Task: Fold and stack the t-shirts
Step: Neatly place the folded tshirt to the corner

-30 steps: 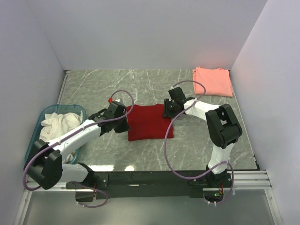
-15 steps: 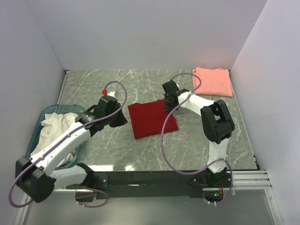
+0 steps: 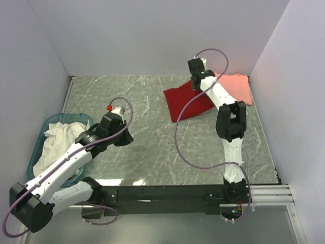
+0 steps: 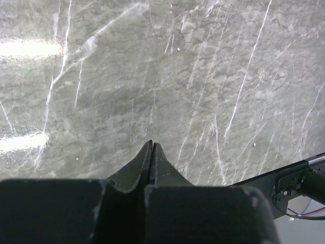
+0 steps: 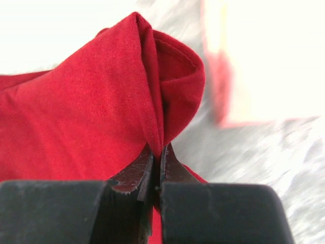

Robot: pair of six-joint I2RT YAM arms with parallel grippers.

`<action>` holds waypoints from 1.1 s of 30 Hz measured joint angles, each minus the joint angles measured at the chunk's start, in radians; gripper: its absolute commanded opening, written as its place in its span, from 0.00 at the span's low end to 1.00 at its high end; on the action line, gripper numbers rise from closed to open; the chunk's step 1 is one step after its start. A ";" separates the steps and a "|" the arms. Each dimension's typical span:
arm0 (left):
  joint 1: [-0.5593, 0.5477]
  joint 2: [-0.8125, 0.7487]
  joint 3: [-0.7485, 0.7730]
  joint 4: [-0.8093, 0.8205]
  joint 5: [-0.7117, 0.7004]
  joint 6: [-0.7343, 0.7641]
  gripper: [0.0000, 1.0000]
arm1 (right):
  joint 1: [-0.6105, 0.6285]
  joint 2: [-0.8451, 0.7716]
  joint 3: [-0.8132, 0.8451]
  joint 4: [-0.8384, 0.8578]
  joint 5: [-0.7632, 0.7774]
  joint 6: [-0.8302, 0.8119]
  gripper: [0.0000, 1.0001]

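A: Where is the red shirt?
B: At the far right of the bench, folded to a rough square and lying askew. It is flat but for one far corner. The right tool pinches that corner, jaws pressed together on a bunched peak of cloth with the hem seam showing.
A: And the pink shirt?
B: Folded in the far right corner, just beside the red one. The right arm crosses the gap, so whether they touch cannot be told.
A: Anything in the way?
B: A lilac cable loops over the red shirt's near edge. At the near left stands a teal basket heaped with white cloth.
A: The left tool?
B: Pressed together on nothing, over bare bench left of centre, well apart from both shirts.
A: Surfaces?
B: Glossy grey-green stone pattern with white veins. The shirts are matte, soft knit. Plain white walls stand on three sides.
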 measured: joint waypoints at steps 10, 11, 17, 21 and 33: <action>0.000 0.035 0.009 -0.014 -0.015 0.050 0.01 | -0.106 0.121 0.251 0.051 0.143 -0.298 0.00; 0.000 0.041 0.009 -0.014 -0.019 0.056 0.01 | -0.110 0.125 0.257 0.066 0.153 -0.323 0.00; 0.000 0.089 0.011 -0.013 -0.032 0.098 0.01 | -0.117 0.132 0.265 0.146 0.166 -0.438 0.00; 0.000 0.093 0.011 -0.012 -0.033 0.111 0.01 | -0.119 0.132 0.266 0.192 0.165 -0.499 0.00; 0.000 0.093 0.011 -0.009 -0.069 0.127 0.01 | -0.146 0.129 0.265 0.225 0.165 -0.609 0.00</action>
